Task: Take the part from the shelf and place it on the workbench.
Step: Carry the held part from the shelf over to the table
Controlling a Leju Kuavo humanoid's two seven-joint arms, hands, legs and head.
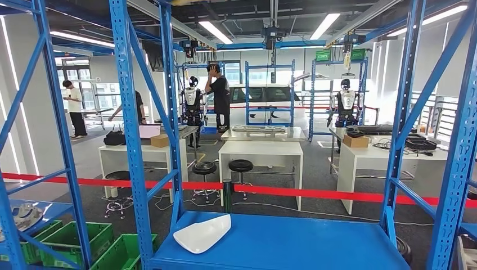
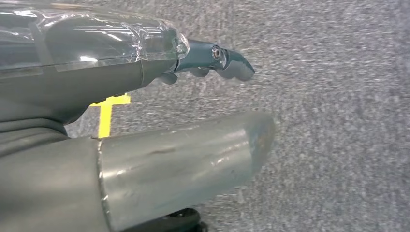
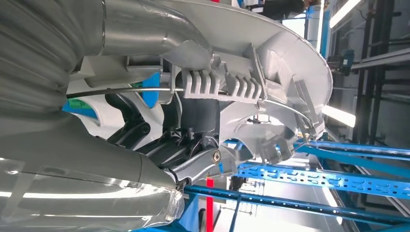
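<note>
Head view: blue shelf [image 1: 292, 242] straight ahead, with a white shell part [image 1: 201, 233] lying flat on its deck at about 7 o'clock, near the front-left upright and touching nothing else. Green crates [image 1: 76, 239] on the floor at 8 o'clock, under the neighbouring rack. Red barrier tape [image 1: 315, 193] stretched across behind the shelf. Beyond it, white worktops [image 1: 261, 151] at 12 o'clock with black stools [image 1: 241, 165] just beside them. Farther back, people standing and two other humanoid robots [image 1: 192, 101].

Right wrist view: right hand [image 3: 183, 130] wrapped around a pale ribbed part [image 3: 270, 63], dark fingers [image 3: 130, 130] curled into its hollow inner side, thumb lying over the ribbed inner side. Blue shelf rails [image 3: 329, 176] close behind it. This piece and the shell on the deck are not one and the same.

Left wrist view: left hand [image 2: 96, 96] hanging over grey carpet [image 2: 338, 121], holding nothing, thumb [image 2: 193, 154] straight and well apart from the lightly bent fingers [image 2: 227, 60]. Yellow floor marking [image 2: 106, 113] beneath the palm.
</note>
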